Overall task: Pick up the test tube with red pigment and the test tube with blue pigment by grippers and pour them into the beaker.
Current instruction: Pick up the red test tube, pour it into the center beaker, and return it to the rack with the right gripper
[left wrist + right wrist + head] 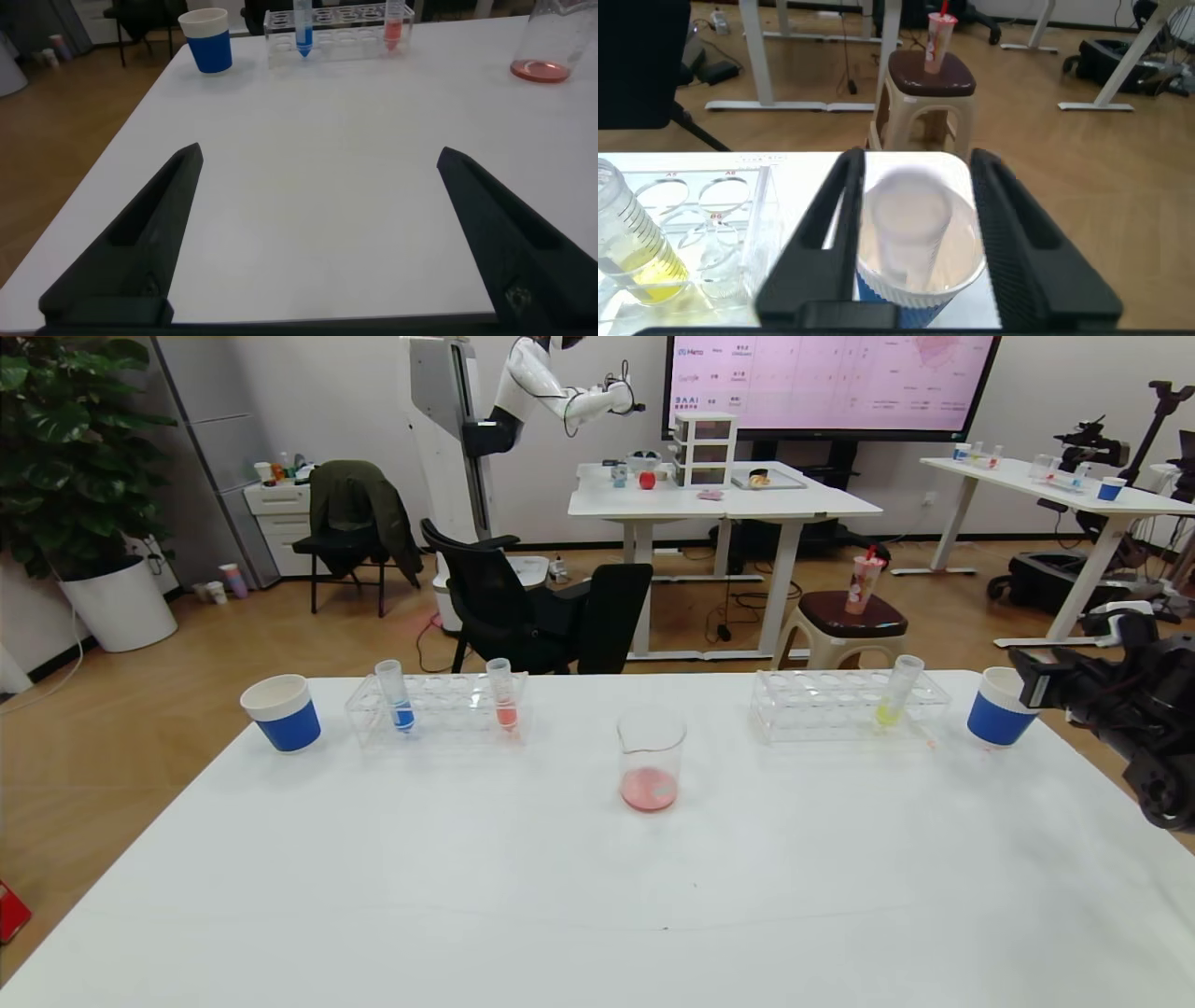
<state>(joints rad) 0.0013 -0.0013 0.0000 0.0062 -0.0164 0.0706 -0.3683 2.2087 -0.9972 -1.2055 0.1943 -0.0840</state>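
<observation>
Right gripper (920, 233) is open above the right paper cup (920, 271) — far right of the beaker (651, 761); left gripper (318, 233) open, idle

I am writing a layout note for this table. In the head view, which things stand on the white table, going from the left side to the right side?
Left paper cup → test tube with blue pigment → test tube with red pigment → beaker → test tube with yellow liquid → right paper cup → right gripper, at that cup.
</observation>
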